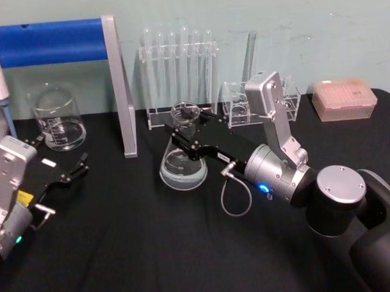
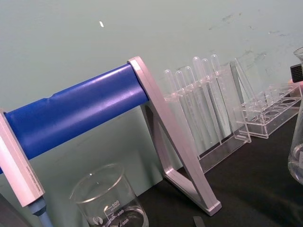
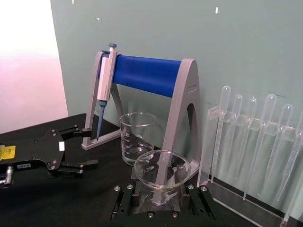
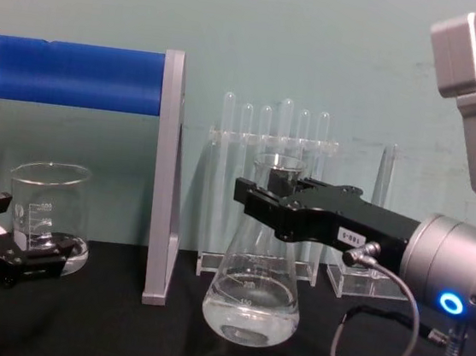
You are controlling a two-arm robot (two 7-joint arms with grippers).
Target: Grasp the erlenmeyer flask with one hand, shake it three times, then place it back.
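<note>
Head view: an erlenmeyer flask stands upright near the middle of a black table, a little clear liquid in its wide base. The right gripper reaches in from the right (a blue light glows on its silver wrist), and its two black jaws are closed on either side of the flask's narrow neck, just under the flared rim. I cannot tell whether the base touches the table. Behind the flask stands a clear rack of test tubes. To the left is a stand with a blue bar and a glass beaker. The left gripper lies low at the table's left edge near the beaker, jaws spread apart and holding nothing.
</note>
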